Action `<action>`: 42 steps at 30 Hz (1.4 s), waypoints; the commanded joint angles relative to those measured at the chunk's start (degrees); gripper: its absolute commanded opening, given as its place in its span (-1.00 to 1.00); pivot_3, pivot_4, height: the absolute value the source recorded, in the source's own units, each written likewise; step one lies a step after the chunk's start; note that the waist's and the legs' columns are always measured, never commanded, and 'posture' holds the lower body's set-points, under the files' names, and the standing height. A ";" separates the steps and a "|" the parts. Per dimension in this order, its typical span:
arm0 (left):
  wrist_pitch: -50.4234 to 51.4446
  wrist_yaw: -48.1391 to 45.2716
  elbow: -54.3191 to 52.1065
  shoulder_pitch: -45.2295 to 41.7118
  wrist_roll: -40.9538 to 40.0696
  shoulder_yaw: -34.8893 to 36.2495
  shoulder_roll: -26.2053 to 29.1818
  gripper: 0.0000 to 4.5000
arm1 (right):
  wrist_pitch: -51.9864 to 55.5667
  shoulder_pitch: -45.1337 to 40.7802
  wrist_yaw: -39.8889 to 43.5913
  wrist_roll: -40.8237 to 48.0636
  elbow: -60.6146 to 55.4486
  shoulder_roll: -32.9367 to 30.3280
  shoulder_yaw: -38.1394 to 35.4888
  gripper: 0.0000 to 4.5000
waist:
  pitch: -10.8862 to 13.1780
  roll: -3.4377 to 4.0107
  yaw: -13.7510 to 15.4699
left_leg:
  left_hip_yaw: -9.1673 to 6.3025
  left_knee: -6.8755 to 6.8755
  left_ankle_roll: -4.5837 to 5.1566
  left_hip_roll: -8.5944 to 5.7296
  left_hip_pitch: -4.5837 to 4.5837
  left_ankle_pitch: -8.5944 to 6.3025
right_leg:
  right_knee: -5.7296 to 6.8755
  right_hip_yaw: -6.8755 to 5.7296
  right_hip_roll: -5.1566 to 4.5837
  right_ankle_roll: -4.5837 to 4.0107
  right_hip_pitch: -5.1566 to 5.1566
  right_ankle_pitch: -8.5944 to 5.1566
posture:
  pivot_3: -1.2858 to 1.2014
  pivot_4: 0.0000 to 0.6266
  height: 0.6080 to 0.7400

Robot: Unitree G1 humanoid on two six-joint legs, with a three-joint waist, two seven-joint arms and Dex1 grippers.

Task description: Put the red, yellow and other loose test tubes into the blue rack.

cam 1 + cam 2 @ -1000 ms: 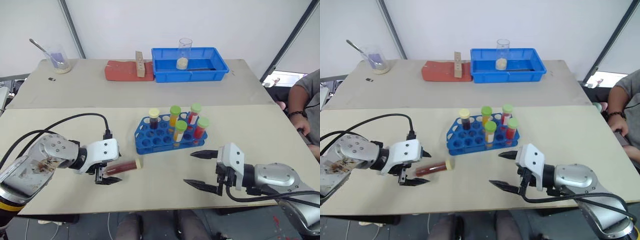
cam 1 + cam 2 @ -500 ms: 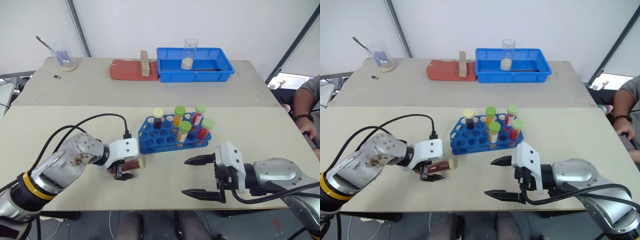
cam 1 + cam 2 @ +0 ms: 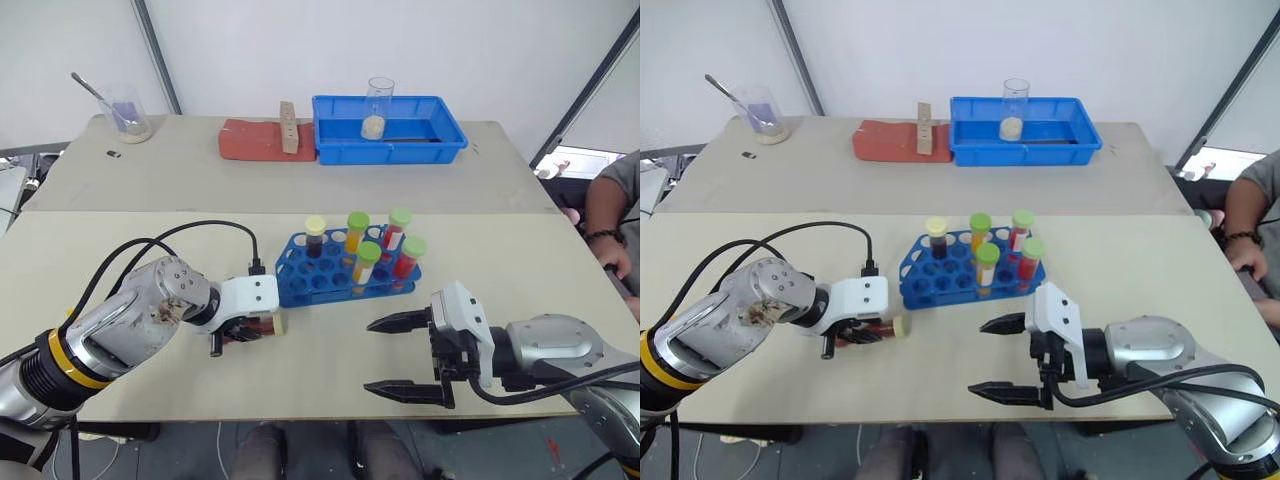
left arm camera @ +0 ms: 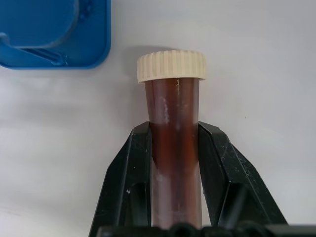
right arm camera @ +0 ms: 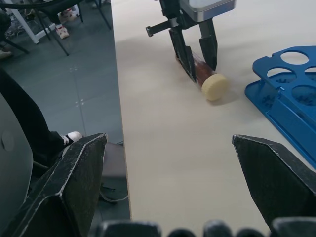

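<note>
Left claw (image 4: 175,148) is clamped on the dark red-brown tube (image 4: 174,148), both fingers (image 4: 133,168) pressing its sides; the cream cap (image 4: 171,65) sticks out past the fingertips. Tube lies flat on the desk (image 3: 150,240), just beside the near-left corner of the blue rack (image 3: 330,290), not touching it. Rack holds five upright tubes in its back and right holes: one cream-capped, four green-capped; front and left holes are empty. Right claw (image 3: 395,355) is spread wide, holding nothing, hovering over bare desk near the front edge, to the right of and in front of the rack. Open desk surface between the two claws and all along the front edge. Far side: blue tray (image 3: 390,140) with a glass beaker inside (image 3: 372,108), red pad (image 3: 255,140) beside it, a second beaker with spoon (image 3: 125,115) at the far-left corner. A person's arm (image 3: 610,215) at the right desk edge.
</note>
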 commanded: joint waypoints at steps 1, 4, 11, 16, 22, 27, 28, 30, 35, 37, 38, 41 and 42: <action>-0.53 0.18 -1.34 1.08 1.05 0.00 0.35 -0.62 | 0.41 -1.28 -0.41 2.08 -0.93 0.33 -1.72 1.00 | 0.00 0.00 0.01 | 0.00 0.00 0.00 0.00 0.01 0.00 | 0.00 0.00 0.00 0.00 0.00 0.00 | 0.03 -0.52 0.83; -0.99 0.29 -1.96 2.48 0.99 0.50 0.54 -0.62 | 0.52 -1.56 -0.65 2.51 -0.87 0.24 -1.77 1.00 | 0.00 0.00 0.01 | 0.00 -0.01 0.00 0.00 0.06 0.00 | 0.02 0.00 0.01 0.00 0.03 0.00 | 0.03 -0.52 0.83; -12.22 -5.57 1.77 6.93 -3.20 11.26 6.35 -0.62 | 0.65 -1.43 0.17 3.53 -0.53 -0.92 -3.11 1.00 | 0.00 0.00 -0.27 | 0.00 -0.03 0.00 0.05 0.14 0.00 | 0.07 0.00 0.03 -0.08 0.06 -0.03 | 0.03 -0.52 0.83; -10.62 -9.74 8.27 4.44 -18.42 27.29 1.89 -0.62 | 0.65 -0.76 1.62 4.04 -0.40 -2.07 -4.84 1.00 | 0.00 0.00 0.44 | -0.01 0.00 0.00 0.05 0.05 0.00 | 0.08 -0.06 0.00 -0.10 0.01 -0.05 | 0.03 -0.52 0.83; -8.10 -1.22 10.23 0.34 -26.09 34.44 -10.28 -0.62 | 1.56 -0.02 0.63 5.93 -0.64 -2.77 -7.45 1.00 | -0.02 -0.03 0.56 | -0.01 0.04 0.00 0.01 0.01 0.00 | -0.06 -0.03 -0.02 0.29 0.16 0.14 | 0.03 -0.52 0.83; -11.88 10.42 8.15 2.87 -25.93 35.05 -23.10 -0.62 | -3.95 0.69 -4.41 -0.07 -0.77 0.94 -8.86 1.00 | -0.02 -0.05 0.54 | -0.09 0.04 0.00 -0.01 0.06 0.00 | -0.04 -0.04 0.01 0.38 0.24 0.21 | 0.03 -0.52 0.83; -13.67 12.67 7.74 4.02 -25.09 34.54 -25.72 -0.62 | -5.31 0.77 -5.04 -1.42 -0.76 1.73 -9.03 1.00 | -0.02 -0.05 0.42 | -0.09 0.05 0.00 -0.01 0.07 0.00 | -0.02 -0.03 0.01 0.38 0.26 0.21 | 0.03 -0.52 0.83; -17.17 16.18 7.60 6.07 -23.31 33.62 -29.82 -0.62 | -5.82 0.87 -4.70 -1.31 -0.72 2.10 -9.91 1.00 | -0.02 -0.05 0.18 | -0.08 0.05 0.00 -0.02 0.10 0.00 | -0.02 0.00 0.01 0.39 0.28 0.22 | 0.03 -0.52 0.83; -24.38 20.19 9.47 9.06 -19.67 31.58 -35.30 -0.62 | -3.96 1.84 -2.99 1.91 -1.04 0.47 -12.27 1.00 | -0.02 -0.05 0.06 | -0.13 0.04 0.00 -0.03 0.22 0.01 | -0.05 -0.02 0.02 0.37 0.45 0.26 | 0.03 -0.52 0.83; -29.95 21.69 12.26 10.25 -16.70 30.03 -37.76 -0.62 | -3.19 1.76 -3.85 3.07 -1.45 0.46 -12.81 1.00 | -0.02 -0.04 0.06 | -0.15 0.04 0.00 -0.03 0.35 0.00 | -0.09 -0.04 0.02 0.36 0.63 0.25 | 0.03 -0.52 0.83; -31.35 22.05 13.28 10.61 -16.07 29.54 -38.71 -0.62 | -3.00 1.63 -4.23 3.42 -1.66 0.43 -12.92 1.00 | -0.02 -0.04 0.04 | -0.14 0.04 0.00 -0.03 0.48 0.00 | -0.10 -0.04 0.01 0.30 0.77 0.20 | 0.03 -0.52 0.83; -33.63 22.62 15.34 11.35 -14.88 27.92 -40.77 -0.62 | -2.65 1.60 -4.85 3.74 -1.95 0.23 -12.94 1.00 | -0.02 -0.04 0.02 | -0.14 0.04 -0.01 -0.03 0.55 0.00 | -0.19 -0.02 0.00 0.09 0.89 0.08 | 0.03 -0.52 0.83; -34.55 22.75 15.90 11.68 -14.33 27.29 -41.27 -0.62 | -2.55 1.64 -4.96 3.82 -2.03 0.15 -12.92 1.00 | -0.02 -0.04 0.02 | -0.14 0.05 -0.01 -0.04 0.55 0.00 | -0.19 -0.01 0.00 0.09 0.89 0.08 | 0.03 -0.52 0.83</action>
